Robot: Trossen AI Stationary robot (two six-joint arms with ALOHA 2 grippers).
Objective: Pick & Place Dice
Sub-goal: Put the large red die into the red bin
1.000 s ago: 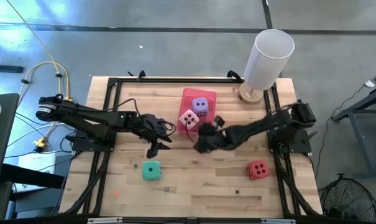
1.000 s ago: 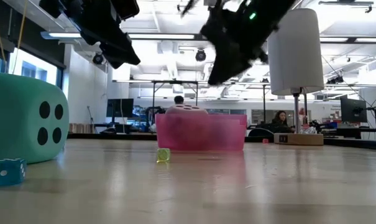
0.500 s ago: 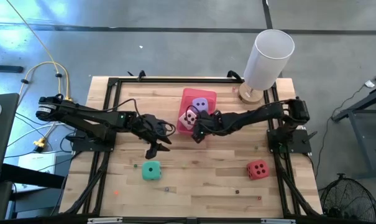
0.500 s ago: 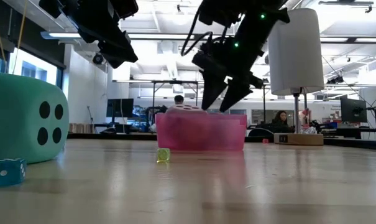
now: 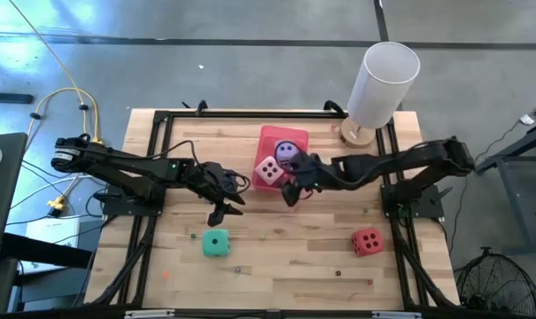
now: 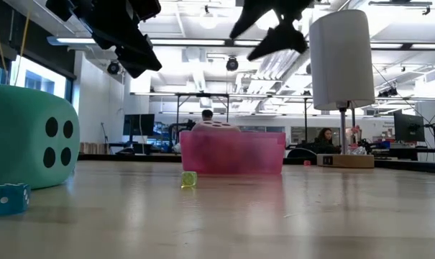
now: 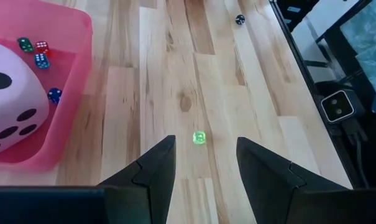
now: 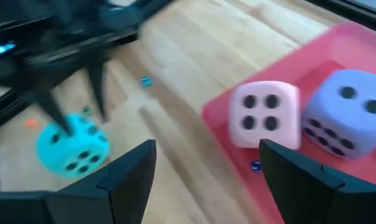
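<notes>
At the near edge of the table (image 5: 276,275), the teal green die (image 5: 216,243) is sitting on the left and the red die (image 5: 367,240) is sitting on the right, both on bare wood and well apart. Beyond the teal one, the left gripper (image 5: 221,207) is hanging above the table with its arm reaching in from the left, elbow bent, fingers parted and holding nothing; a tiny green cube (image 7: 199,137) is lying on the wood ahead of its fingertips. Farther back, the right gripper (image 5: 293,189) is stretching in high from the right, arm nearly straight, jaws released and empty, just beside the pink tray (image 5: 296,137). The pale pink die (image 5: 268,170) and the purple die (image 5: 288,153) are resting side by side inside that tray, touching. A white cylinder (image 5: 383,82) is standing at the far right corner.
</notes>
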